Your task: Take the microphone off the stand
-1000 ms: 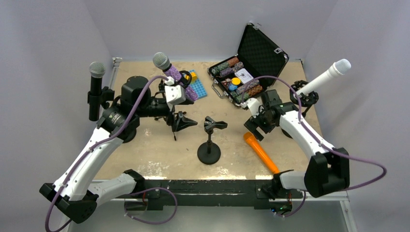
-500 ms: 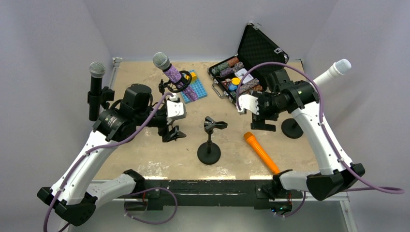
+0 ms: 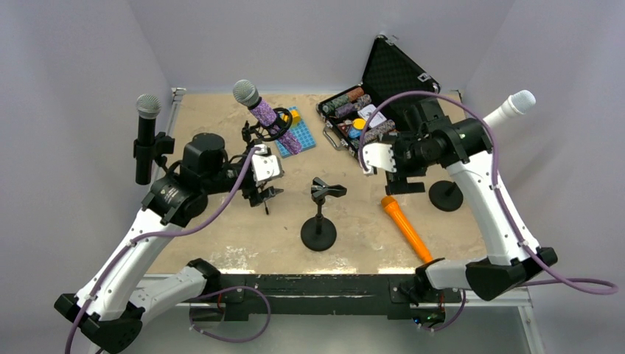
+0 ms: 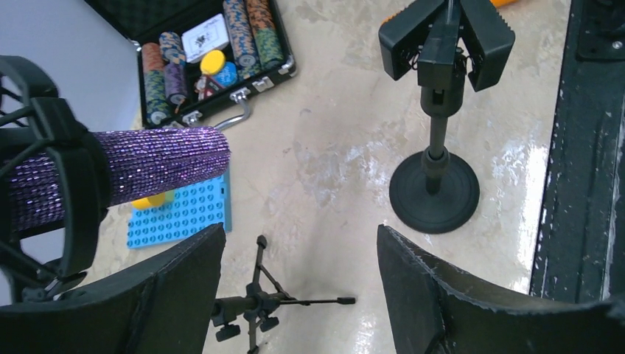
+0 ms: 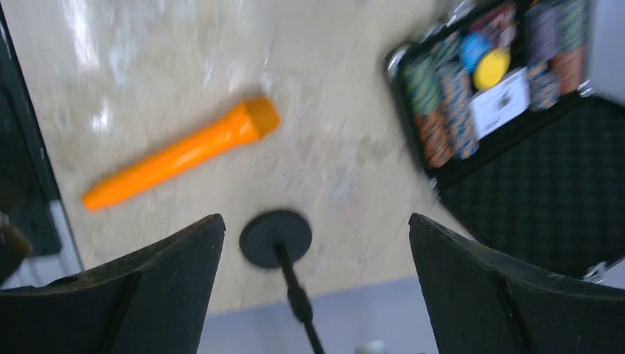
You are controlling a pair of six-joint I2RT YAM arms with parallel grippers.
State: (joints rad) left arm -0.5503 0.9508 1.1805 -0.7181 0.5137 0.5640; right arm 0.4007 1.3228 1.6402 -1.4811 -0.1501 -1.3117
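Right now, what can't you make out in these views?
Top view: the white microphone's clip is hidden behind the right arm.
Left wrist view: the purple microphone's head is cut off by the left edge.
Right wrist view: motion blur; the chip case contents are unreadable, and the stand rod runs off the bottom edge.

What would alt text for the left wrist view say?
A purple microphone sits in a black clip at left, near the open left gripper. Beyond are an empty stand, a chip case and a blue tray.
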